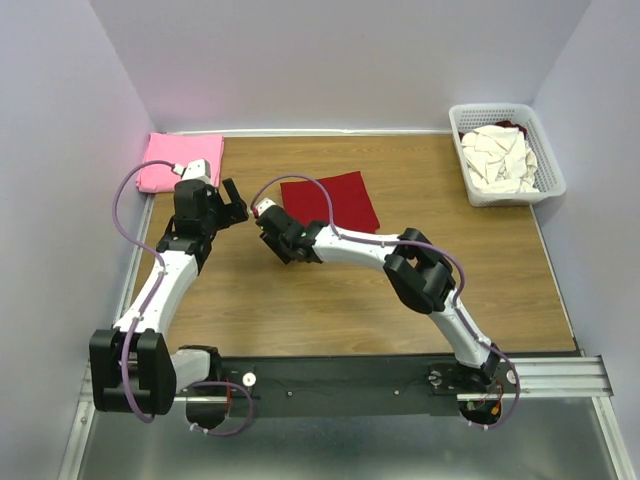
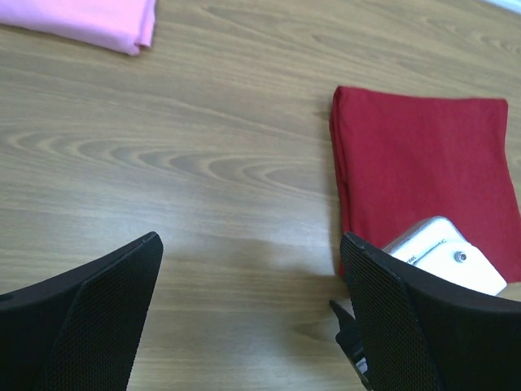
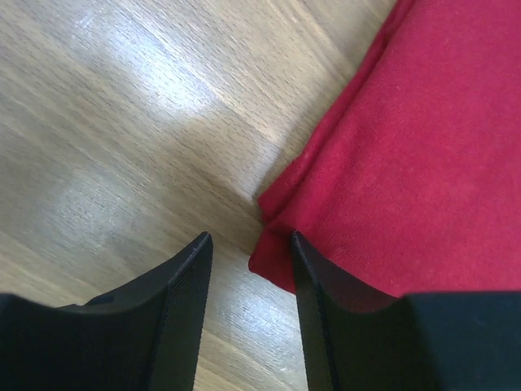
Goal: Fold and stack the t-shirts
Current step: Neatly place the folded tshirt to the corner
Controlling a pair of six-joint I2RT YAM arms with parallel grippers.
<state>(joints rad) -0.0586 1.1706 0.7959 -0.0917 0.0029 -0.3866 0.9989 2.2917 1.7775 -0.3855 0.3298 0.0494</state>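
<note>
The dark red t-shirt lies folded on the worktop, right hand partly open at its corner. Left hand wide open nearby. Pink t-shirt back left, basket back right.

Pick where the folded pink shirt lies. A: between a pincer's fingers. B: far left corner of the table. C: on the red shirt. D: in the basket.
B: the pink shirt lies folded at the far left corner of the table, apart from the red shirt and the basket.
</note>
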